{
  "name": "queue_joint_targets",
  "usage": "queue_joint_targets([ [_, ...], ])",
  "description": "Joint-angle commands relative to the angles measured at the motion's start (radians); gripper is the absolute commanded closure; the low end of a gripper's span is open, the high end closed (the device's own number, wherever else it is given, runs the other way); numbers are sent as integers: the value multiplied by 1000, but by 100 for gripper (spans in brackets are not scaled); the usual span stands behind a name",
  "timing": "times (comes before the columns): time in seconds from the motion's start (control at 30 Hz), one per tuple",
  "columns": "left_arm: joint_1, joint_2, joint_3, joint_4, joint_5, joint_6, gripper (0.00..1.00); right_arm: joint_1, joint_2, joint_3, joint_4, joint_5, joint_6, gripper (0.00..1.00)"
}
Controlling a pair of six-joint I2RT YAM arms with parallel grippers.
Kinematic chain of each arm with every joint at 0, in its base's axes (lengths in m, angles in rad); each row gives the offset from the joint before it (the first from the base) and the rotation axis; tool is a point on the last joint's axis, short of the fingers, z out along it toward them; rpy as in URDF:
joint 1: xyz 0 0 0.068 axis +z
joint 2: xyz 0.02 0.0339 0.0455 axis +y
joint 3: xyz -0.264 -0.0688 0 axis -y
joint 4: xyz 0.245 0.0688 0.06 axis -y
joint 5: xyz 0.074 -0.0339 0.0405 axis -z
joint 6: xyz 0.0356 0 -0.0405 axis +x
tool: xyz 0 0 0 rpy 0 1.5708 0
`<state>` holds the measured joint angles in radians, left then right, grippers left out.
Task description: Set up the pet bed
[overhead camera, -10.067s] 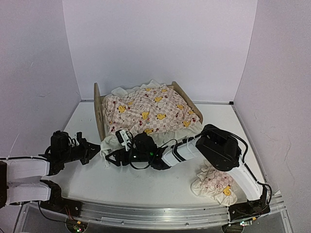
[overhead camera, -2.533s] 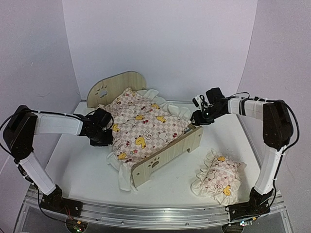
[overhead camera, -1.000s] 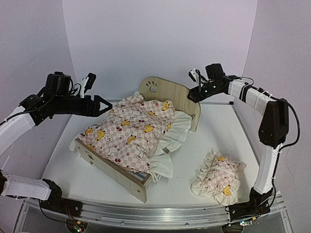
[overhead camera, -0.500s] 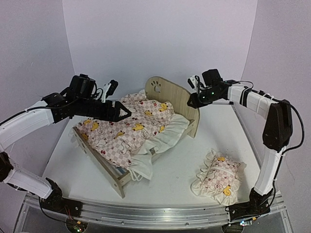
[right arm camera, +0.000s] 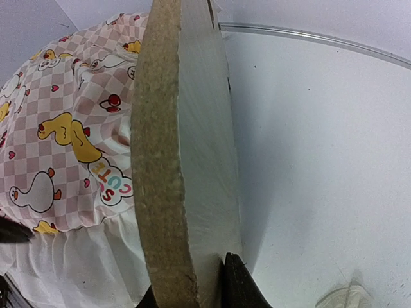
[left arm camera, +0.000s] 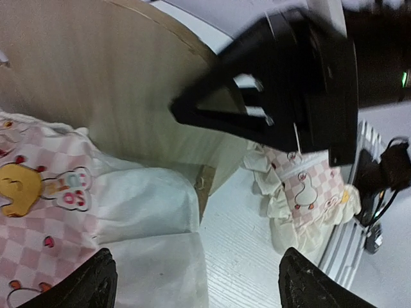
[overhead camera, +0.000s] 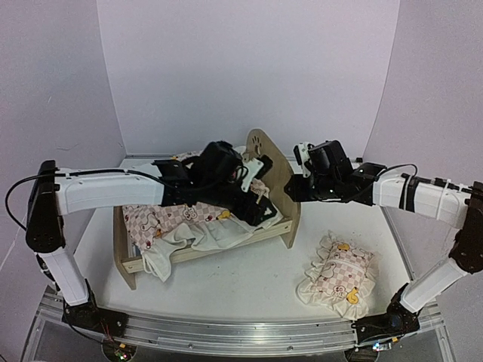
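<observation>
Mid-table in the top view, the pet bed [overhead camera: 273, 162] has swung round, its headboard now toward the right gripper [overhead camera: 290, 191], with the pillow [overhead camera: 338, 277] lying apart. In the left wrist view, the left gripper [left arm camera: 202, 283] is spread wide over the quilt [left arm camera: 51, 212], holding nothing. In the right wrist view, the jaws have just closed on the headboard [right arm camera: 186, 160] edge, so the bed can probably be squared up next.

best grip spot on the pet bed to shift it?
The pet bed's headboard: a thin upright board rising clear of the quilt. Come at its rim from the right side, fingers straddling its thickness, as the right gripper does.
</observation>
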<state>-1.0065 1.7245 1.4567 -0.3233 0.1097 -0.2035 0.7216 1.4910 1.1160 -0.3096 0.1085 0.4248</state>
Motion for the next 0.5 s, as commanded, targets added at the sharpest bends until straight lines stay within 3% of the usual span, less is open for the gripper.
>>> queue_joint_targets([
  [0.0, -68, 85, 57, 77, -186, 160, 10, -6, -57, -6, 122, -114, 67, 79],
  [0.1, -105, 143, 80, 71, -265, 261, 5, -28, -53, 26, 99, -121, 29, 93],
  [0.27, -111, 220, 117, 39, -419, 295, 13, -33, -67, 22, 98, -159, 21, 97],
  [0.37, -112, 217, 121, 37, -493, 291, 31, -33, -74, 8, 97, -166, 18, 99],
  [0.47, -113, 206, 123, 34, -541, 283, 56, -33, -83, 1, 98, -169, 17, 100],
])
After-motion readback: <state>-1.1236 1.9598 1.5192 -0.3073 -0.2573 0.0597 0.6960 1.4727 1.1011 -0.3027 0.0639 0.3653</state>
